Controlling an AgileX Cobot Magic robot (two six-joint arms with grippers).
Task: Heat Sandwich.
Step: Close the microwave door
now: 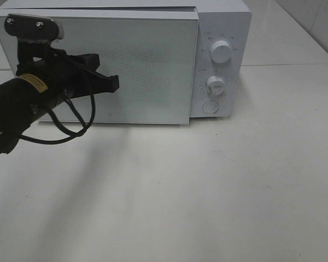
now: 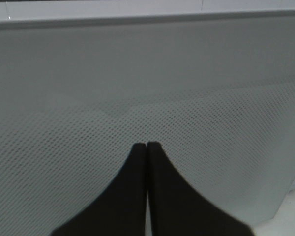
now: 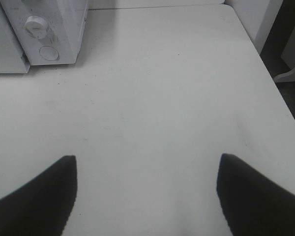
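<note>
Looking for the sandwich turns up nothing: it shows in no view, and whether it sits inside the microwave (image 1: pixel 221 22) cannot be told through the frosted door (image 1: pixel 147 65). Left gripper (image 1: pixel 113 83), jaws pressed together, points at that door. A flat, square push should seat it fully. Right gripper (image 3: pixel 147 157) hangs spread wide over the table (image 3: pixel 162 98), holding nothing.

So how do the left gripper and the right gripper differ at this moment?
The left gripper is shut, its jaws pressed together; the right gripper is open, its jaws wide apart. The left gripper points at the microwave door from close by; the right gripper looks down on the white table, away from that door. Both are dark, and neither holds anything.
</note>
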